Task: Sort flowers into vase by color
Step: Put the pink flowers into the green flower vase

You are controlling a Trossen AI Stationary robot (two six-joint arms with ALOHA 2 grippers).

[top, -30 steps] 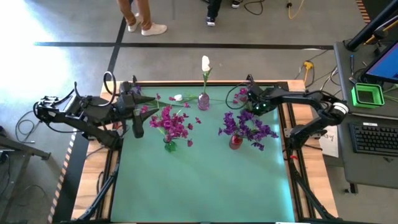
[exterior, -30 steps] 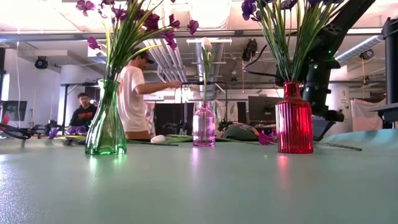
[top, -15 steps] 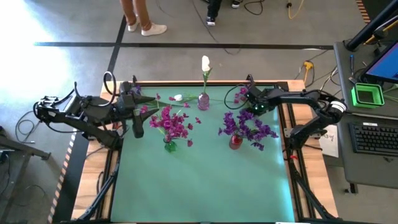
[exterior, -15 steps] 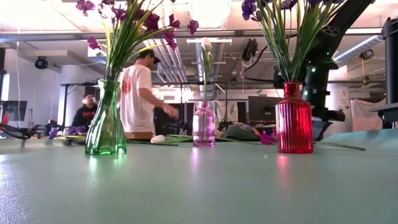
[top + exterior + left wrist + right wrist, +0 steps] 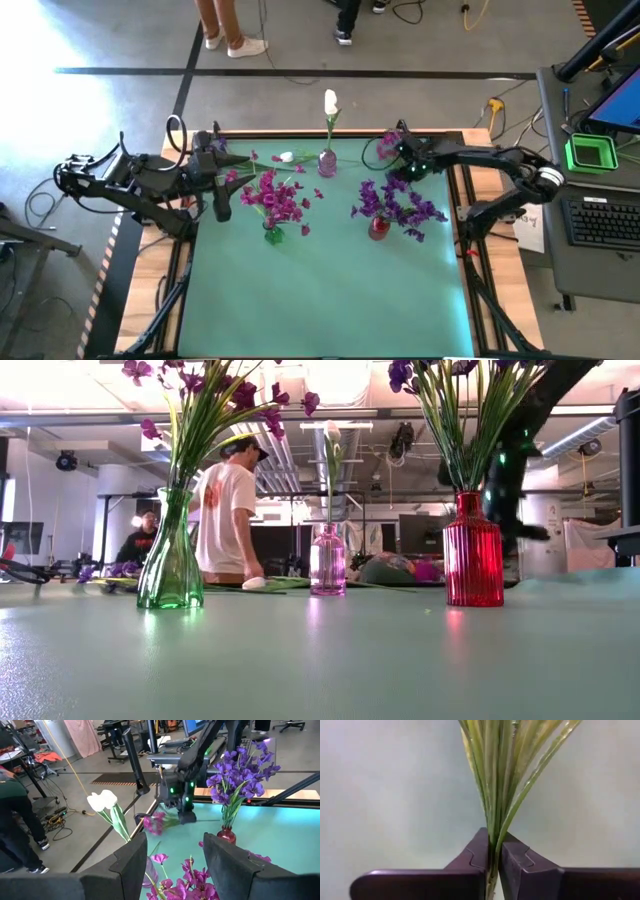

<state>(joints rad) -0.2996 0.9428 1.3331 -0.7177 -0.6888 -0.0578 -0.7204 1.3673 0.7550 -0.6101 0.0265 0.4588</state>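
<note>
From above, the right gripper (image 5: 400, 152) has just snapped shut on a pink flower (image 5: 389, 144) at the table's far edge. Its wrist view shows green stems (image 5: 496, 795) pinched tight. Next, the vase. The left gripper (image 5: 222, 178) waits half open.

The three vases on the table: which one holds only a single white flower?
The small pink vase at the table's far edge, in the middle. The green vase holds magenta flowers and the red vase holds purple ones.

Right wrist view: stems (image 5: 495, 775) running off upper edge, blooms cut off. Low view: red vase (image 5: 472, 550) hiding right hand; purple blooms (image 5: 405, 372) cropping at top edge; right arm (image 5: 512, 455) blurring.
</note>
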